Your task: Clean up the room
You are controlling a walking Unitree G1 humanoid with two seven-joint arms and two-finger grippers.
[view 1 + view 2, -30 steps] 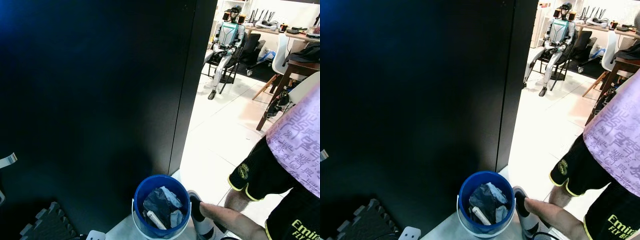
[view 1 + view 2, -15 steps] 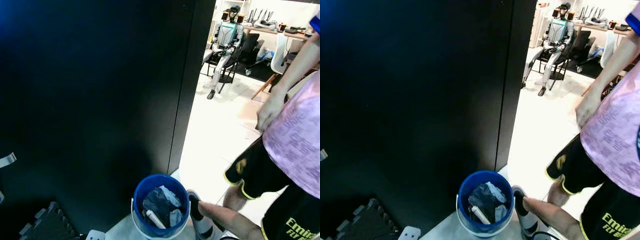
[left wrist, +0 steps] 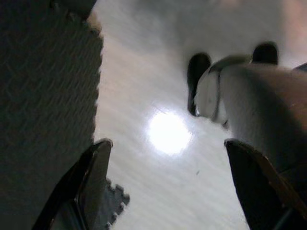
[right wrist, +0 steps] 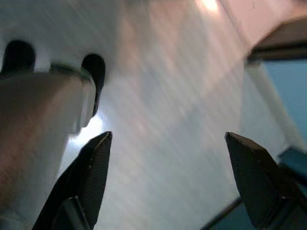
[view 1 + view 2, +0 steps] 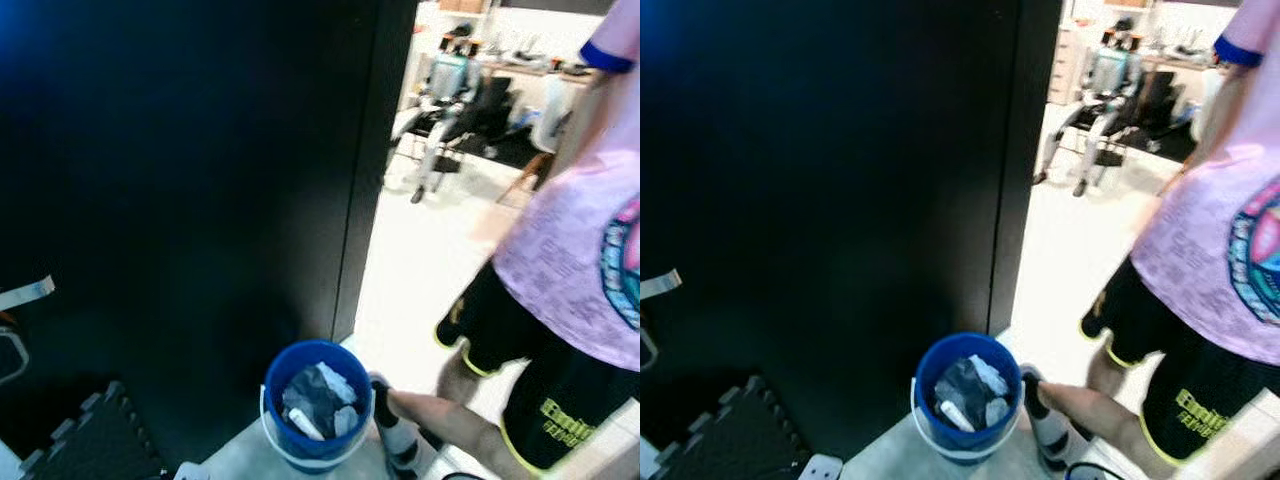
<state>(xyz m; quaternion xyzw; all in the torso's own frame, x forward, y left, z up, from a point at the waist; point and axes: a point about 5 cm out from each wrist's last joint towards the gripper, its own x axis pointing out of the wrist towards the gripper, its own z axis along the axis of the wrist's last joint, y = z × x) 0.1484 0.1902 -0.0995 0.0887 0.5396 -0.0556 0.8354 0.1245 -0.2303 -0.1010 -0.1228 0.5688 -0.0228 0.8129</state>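
Left eye view: person beside bucket

Blue bucket; pink shirt; black door.

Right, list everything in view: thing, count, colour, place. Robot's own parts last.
Bucket: one, blue, on the floor by the dark door, holding crumpled rubbish.
Door: one, black, left of the doorway.
Foam mat: one, dark grey, on the floor left of the bucket.
Person: one, pink shirt, black shorts, right of the bucket.
Seated robot: one, silver, in the far room.
Left gripper: black fingers open, above the floor.
Right gripper: black fingers open, above the floor.
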